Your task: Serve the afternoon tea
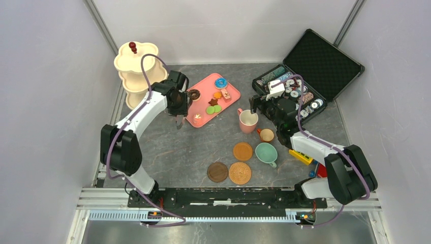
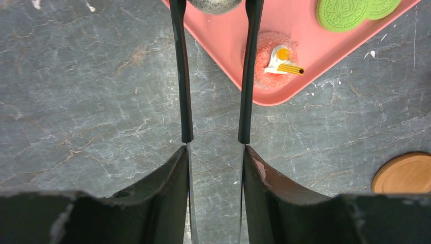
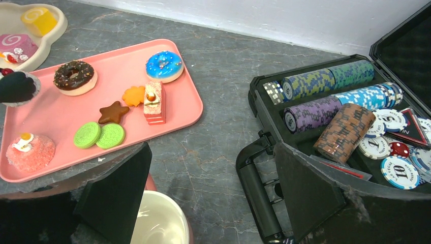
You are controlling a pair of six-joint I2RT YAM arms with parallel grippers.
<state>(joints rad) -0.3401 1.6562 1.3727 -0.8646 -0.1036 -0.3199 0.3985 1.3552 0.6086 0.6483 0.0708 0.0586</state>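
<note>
My left gripper is shut on metal tongs at the pink tray's near-left corner. The tong tips pinch a grey round pastry base. Toy pastries lie on the tray: a pink one, green cookies and two donuts. My right gripper is open, just above the pink cup. The brown cup, the teal cup and three coasters sit in front. The cream stand is at the back left.
An open black case of poker chips stands at the back right, its handle close to my right fingers. A yellow block lies by the right arm. Grey walls close in the sides.
</note>
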